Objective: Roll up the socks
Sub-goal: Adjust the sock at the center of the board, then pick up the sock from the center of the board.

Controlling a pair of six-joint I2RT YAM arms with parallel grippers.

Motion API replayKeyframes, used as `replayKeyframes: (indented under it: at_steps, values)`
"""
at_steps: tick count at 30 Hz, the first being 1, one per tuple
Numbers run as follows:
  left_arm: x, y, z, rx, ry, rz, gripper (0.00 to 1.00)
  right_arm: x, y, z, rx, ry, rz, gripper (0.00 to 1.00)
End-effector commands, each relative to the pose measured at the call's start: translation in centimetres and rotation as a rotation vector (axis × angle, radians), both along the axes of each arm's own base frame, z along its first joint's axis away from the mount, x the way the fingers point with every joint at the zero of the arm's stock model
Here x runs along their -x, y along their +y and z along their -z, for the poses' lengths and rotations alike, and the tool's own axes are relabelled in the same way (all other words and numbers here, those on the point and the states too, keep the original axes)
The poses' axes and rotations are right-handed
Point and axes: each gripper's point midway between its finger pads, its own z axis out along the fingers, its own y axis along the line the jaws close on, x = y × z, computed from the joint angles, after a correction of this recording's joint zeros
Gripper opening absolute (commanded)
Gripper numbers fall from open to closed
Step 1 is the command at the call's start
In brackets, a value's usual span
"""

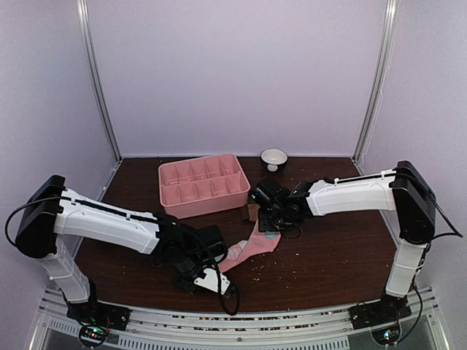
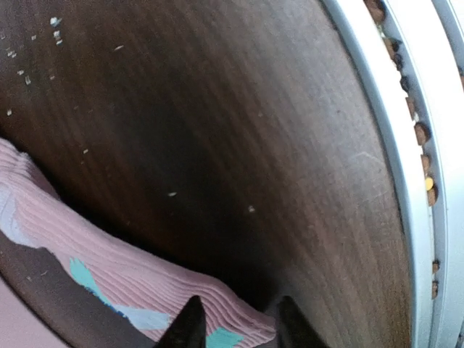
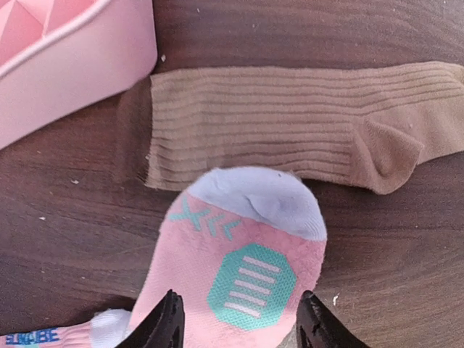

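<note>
Currently at the laying-out step, nothing rolled yet: the pink sock (image 3: 246, 254) lies flat, its toe overlapping the tan sock (image 3: 290, 123), which runs crosswise at 12 o'clock of the right gripper (image 3: 239, 308). The right gripper is open, straddling that toe; the left gripper (image 2: 235, 322) has its tips parted over the pink sock's other end. Likely next: align both socks, then pinch one end to begin rolling.

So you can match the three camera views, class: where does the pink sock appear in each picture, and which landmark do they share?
Top external: pink sock, mid-picture, slanting up to the right.
Left wrist: lower left, running to the bottom edge.
Right wrist: bottom centre, toe overlapping the tan sock.
Shared landmark: the dark wooden table under it.
</note>
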Motion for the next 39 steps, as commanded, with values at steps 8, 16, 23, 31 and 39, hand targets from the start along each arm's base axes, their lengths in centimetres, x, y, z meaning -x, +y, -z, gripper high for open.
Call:
replayKeyframes:
  at_steps: [8, 16, 23, 31, 39]
  values:
    - [4.4, -0.6, -1.8, 0.098, 0.249, -0.039, 0.73, -0.9, 2.7, 1.8, 0.088, 0.019, 0.016, 0.52]
    - [1.7, 0.8, -6.8, 0.263, 0.423, -0.161, 0.73, -2.0, 4.3, 2.2, 0.094, 0.020, 0.022, 0.51]
    - [-1.3, 1.7, -5.5, 0.274, 0.245, -0.154, 0.72, -2.6, 3.2, 3.8, 0.185, 0.023, 0.084, 0.40]
    - [-4.1, 1.2, -1.6, 0.232, 0.111, -0.131, 0.64, -3.2, 3.5, 3.1, 0.173, 0.000, 0.101, 0.11]
    - [-4.1, 0.6, 1.0, 0.161, 0.138, -0.080, 0.45, -3.9, 5.5, -1.1, -0.010, -0.114, 0.042, 0.00]
